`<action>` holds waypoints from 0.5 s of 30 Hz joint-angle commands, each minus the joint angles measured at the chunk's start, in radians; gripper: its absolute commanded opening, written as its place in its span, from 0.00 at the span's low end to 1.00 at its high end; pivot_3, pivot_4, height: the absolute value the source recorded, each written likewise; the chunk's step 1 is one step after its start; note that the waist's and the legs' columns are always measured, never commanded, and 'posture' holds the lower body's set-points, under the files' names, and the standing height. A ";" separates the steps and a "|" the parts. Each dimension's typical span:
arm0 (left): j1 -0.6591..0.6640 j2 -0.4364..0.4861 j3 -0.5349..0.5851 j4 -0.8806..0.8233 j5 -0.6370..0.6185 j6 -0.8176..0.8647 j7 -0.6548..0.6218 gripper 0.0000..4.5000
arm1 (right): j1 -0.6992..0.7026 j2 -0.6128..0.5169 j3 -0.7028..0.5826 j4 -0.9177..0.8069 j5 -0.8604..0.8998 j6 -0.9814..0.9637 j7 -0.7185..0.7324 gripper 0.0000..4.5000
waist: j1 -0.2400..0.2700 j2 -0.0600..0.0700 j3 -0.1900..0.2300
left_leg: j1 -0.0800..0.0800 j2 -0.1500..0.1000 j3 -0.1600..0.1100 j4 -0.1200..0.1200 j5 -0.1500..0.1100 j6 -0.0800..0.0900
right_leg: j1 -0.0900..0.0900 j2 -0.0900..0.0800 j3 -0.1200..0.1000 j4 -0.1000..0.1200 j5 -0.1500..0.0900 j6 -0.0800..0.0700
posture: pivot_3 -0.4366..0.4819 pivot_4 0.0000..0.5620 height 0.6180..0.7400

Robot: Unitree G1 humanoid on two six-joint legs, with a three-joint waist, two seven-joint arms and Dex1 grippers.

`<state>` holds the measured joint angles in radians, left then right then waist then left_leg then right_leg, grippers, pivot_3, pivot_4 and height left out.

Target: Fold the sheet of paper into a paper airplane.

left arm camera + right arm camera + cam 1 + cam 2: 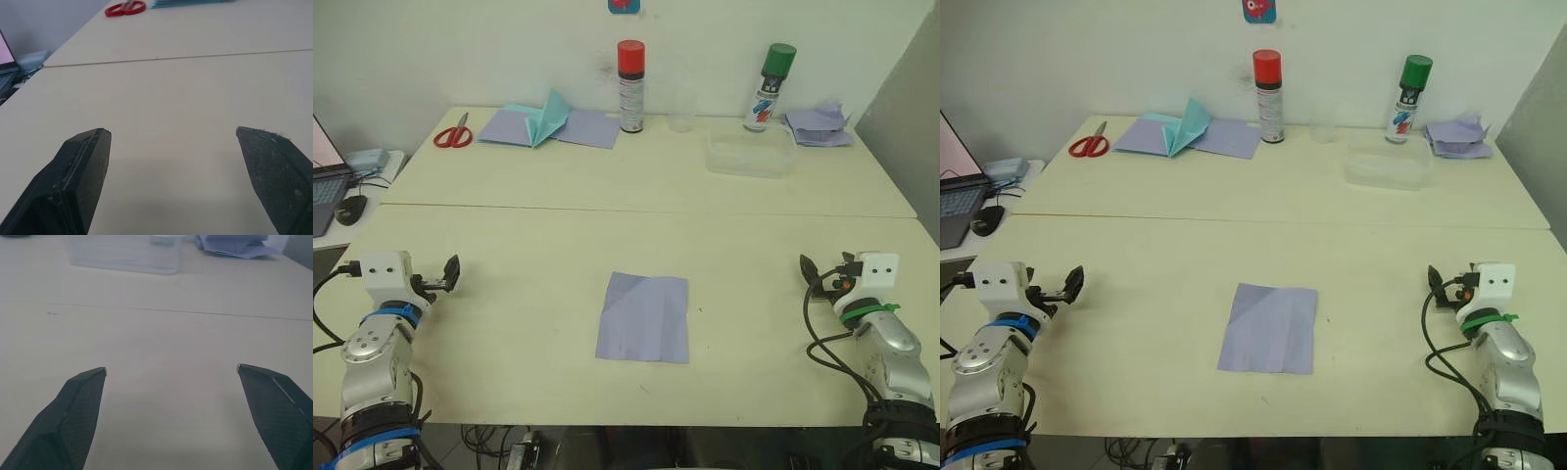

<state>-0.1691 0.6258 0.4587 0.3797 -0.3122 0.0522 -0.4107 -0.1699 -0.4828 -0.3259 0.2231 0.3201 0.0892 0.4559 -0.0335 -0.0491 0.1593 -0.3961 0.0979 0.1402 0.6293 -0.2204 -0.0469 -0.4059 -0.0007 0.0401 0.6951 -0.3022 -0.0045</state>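
On the table (509, 323), waiting wide-open and empty beside the flat sheet (644, 317), needing a first fold.

Far left of table (509, 245): red scissors (453, 134), teal pointed paper (544, 119) on lavender sheets. Far centre: red-capped spray can (630, 86). Far right: green-capped spray can (770, 87), clear container (750, 155), crumpled lavender pile (819, 126).

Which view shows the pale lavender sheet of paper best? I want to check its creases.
The left eye view: the pale lavender sheet of paper lies flat, whole, creases visible. The right eye view shows it likewise; both wrist views show bare table.
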 commanded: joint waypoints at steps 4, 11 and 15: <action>-0.007 0.101 -0.005 -0.207 -0.095 0.138 -0.166 1.00 | -0.016 -0.149 0.026 -0.152 0.124 0.168 0.254 0.99 | 0.000 0.000 0.000 | 0.000 0.000 -0.001 0.000 0.000 0.000 | 0.000 0.000 -0.001 0.000 0.000 0.000 | 0.48 0.27 1.00; -0.093 0.251 -0.183 -0.528 -0.240 0.392 -0.447 0.91 | -0.058 -0.331 0.101 -0.309 0.286 0.440 0.526 1.00 | 0.003 0.000 0.000 | -0.001 -0.001 -0.002 0.001 -0.001 0.002 | 0.001 0.000 -0.001 -0.001 0.000 0.001 | 0.48 0.27 1.00; -0.186 0.241 -0.345 -0.652 -0.244 0.459 -0.516 0.65 | -0.090 -0.347 0.148 -0.344 0.297 0.490 0.570 1.00 | 0.003 0.000 0.000 | -0.001 -0.001 -0.003 0.001 -0.001 0.002 | 0.001 0.001 0.000 -0.002 -0.001 0.001 | 0.48 0.27 1.00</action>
<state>-0.3302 0.8673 0.1508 -0.2205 -0.5484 0.4947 -0.9024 -0.2452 -0.8204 -0.1770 -0.0843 0.5974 0.5639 1.0046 -0.0302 -0.0490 0.1597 -0.3980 0.0960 0.1376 0.6302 -0.2215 -0.0447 -0.4052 0.0013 0.0402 0.6928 -0.3028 -0.0034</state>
